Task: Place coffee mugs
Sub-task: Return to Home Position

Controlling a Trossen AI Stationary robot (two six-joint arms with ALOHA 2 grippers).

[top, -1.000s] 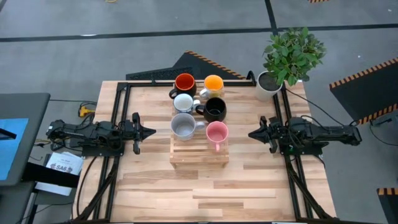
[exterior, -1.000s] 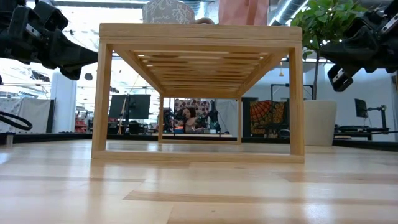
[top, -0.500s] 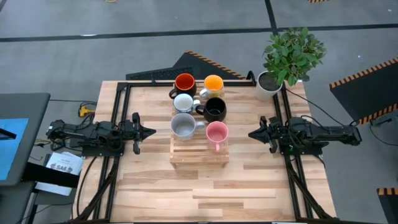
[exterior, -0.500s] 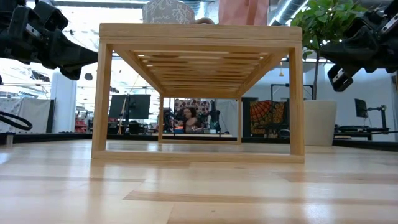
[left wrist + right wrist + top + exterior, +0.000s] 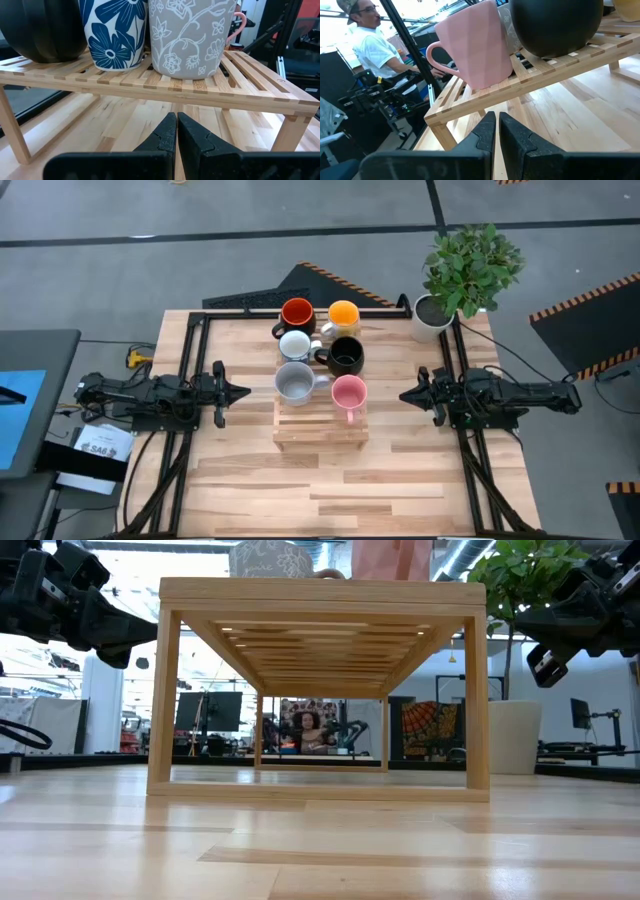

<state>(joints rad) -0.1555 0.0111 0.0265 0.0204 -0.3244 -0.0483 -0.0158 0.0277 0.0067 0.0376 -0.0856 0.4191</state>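
Top-down view first: all six mugs sit in two rows on the slatted wooden shelf (image 5: 320, 432) in the middle of the pale wooden surface (image 5: 240, 480). The shelf's long axis runs front to back. The left end effector (image 5: 240, 391) points at it from one side, the right end effector (image 5: 405, 394) from the other, both well apart from it. The left one is nearer the grey ceramic mug (image 5: 293, 383), white ceramic mug (image 5: 294, 344) and red-orange ceramic mug (image 5: 297, 312). The right one is nearer the pink ceramic mug (image 5: 348, 392), black ceramic mug (image 5: 346, 356) and yellow-orange ceramic mug (image 5: 343, 314).

Low view: grey and pink are up top at the shelf's near end, with the arms hanging off to either side.

Left wrist view: fingers pinched closed and empty, grey mug dead ahead and higher.

Right wrist view: same deal, closed on nothing, pink mug straight ahead, and a person (image 5: 372, 45) behind it.

My guess is nothing's left to grab, so any next move is just pulling away sideways.
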